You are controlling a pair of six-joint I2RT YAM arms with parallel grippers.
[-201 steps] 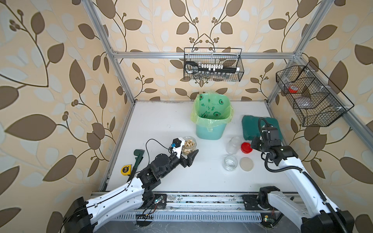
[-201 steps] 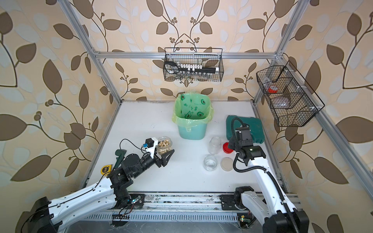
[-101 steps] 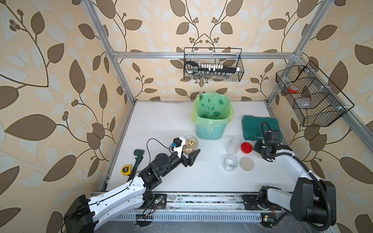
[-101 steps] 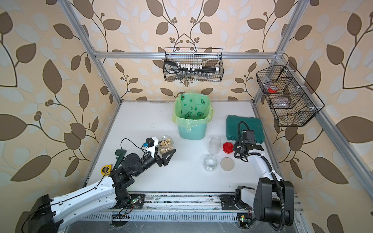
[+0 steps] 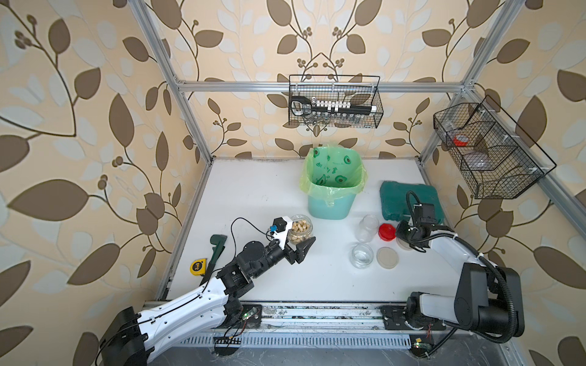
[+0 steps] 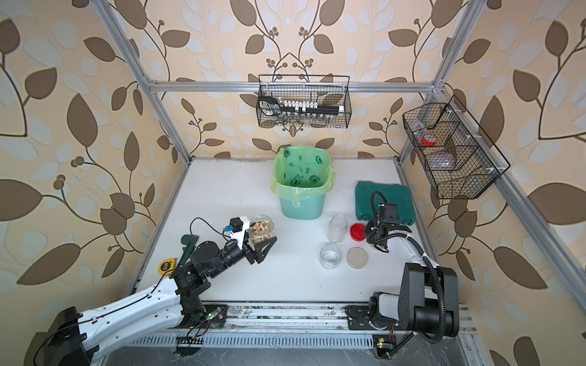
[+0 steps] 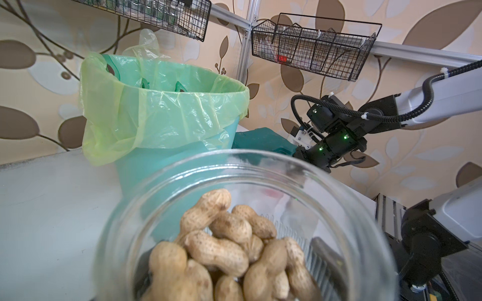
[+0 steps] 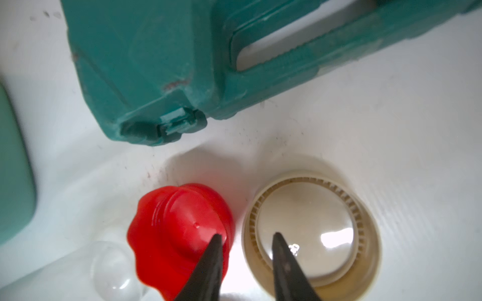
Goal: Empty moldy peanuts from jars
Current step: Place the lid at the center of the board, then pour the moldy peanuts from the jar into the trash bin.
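Left pincer (image 5: 299, 245) around upright jar (image 5: 300, 228)

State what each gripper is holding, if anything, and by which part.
The left gripper holds the open jar of peanuts by its glass sides. The right gripper holds nothing; its fingertips hang above the red lid and beige lid.

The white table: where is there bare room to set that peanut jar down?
Bare: the table stretch left of the green bin, and the front strip below the empty jar. Crowded: around the red lid, beige lid and green case.
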